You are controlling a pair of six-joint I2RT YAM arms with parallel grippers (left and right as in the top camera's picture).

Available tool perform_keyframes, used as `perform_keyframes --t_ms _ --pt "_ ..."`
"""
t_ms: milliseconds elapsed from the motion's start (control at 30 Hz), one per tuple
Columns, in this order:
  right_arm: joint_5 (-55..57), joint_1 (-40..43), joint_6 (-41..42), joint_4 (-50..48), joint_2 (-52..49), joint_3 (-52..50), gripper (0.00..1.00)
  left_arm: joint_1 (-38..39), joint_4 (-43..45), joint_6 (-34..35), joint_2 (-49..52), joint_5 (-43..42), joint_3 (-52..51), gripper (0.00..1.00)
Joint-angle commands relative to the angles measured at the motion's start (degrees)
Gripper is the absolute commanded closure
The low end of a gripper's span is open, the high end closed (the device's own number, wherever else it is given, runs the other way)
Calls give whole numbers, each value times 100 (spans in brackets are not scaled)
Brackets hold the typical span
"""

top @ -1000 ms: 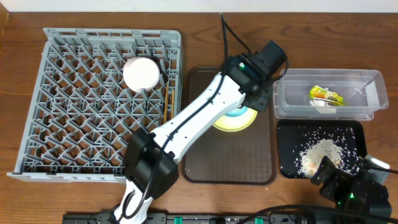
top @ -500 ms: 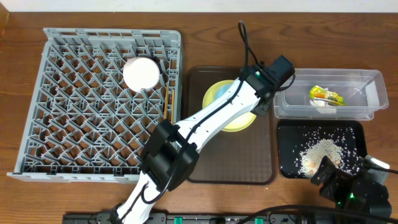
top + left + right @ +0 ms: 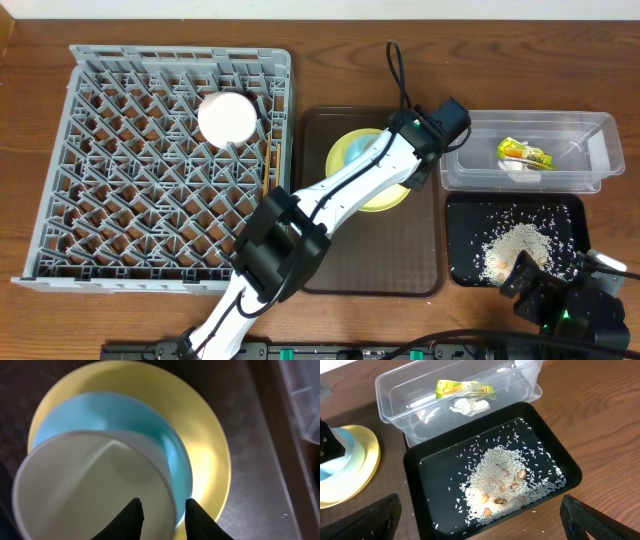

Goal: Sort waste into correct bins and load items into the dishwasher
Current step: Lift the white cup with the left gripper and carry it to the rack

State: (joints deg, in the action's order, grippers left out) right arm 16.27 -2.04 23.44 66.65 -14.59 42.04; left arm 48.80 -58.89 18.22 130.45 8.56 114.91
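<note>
The cup [image 3: 100, 485], whitish outside and inside, is in a pale blue bowl on the yellow plate [image 3: 210, 460], toward the plate's left side and tilted toward my left wrist camera. My left fingers [image 3: 132, 515] straddle its rim: one tip is inside the cup, the other outside against the whitish wall. They stand close together, but I cannot tell whether they actually pinch the wall.

The plate lies in the far part of the brown tray [image 3: 370, 260]. To its right sits the clear tub [image 3: 590, 130], holding the green-yellow wrapper [image 3: 465, 389] and a crumpled white scrap [image 3: 469, 406] just beside it. Nearer to me, touching the tub, is the black tray [image 3: 565, 467], with a heap of rice [image 3: 500, 480], a few brownish bits in it and loose grains scattered around.

My right fingers [image 3: 365, 520] hang spread wide apart over the near edge of the black tray, holding nothing.

Left of the brown tray is the grey rack [image 3: 60, 200], on the table [image 3: 150, 320]. The white bowl [image 3: 227, 118] sits in its far right part, and the chopsticks [image 3: 268, 170] lie along its right side.
</note>
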Motion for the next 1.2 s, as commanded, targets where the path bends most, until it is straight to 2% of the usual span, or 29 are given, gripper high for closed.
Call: perform_keyframes --t_ms 0,33,67,100,333,567,767,900,1033,1167 --pt "20 37 28 9 2 20 1 -24 -7 94 103 120 -44 76" --pt "20 37 28 7 2 20 1 -24 -4 96 103 144 -44 80" --pt "20 37 28 7 2 20 1 -24 -9 94 103 190 -44 89" --pt "20 37 28 7 2 20 1 -24 -13 96 103 304 -44 92" --pt "20 37 28 7 2 20 1 -24 -225 92 -109 1172 -7 92" --pt "20 37 28 7 2 20 1 -61 -555 59 -1447 758 42 93" --pt "20 37 28 7 2 20 1 -518 -929 -243 -3051 -514 42 92" --pt "20 37 28 7 2 22 1 -1397 -1436 -501 -4002 -1604 39 93" --pt "20 37 28 7 2 20 1 -2594 -2076 -1281 -4518 -3344 39 92" --pt "20 37 28 7 2 20 1 -3818 -2940 -2455 -4577 -5018 17 92"
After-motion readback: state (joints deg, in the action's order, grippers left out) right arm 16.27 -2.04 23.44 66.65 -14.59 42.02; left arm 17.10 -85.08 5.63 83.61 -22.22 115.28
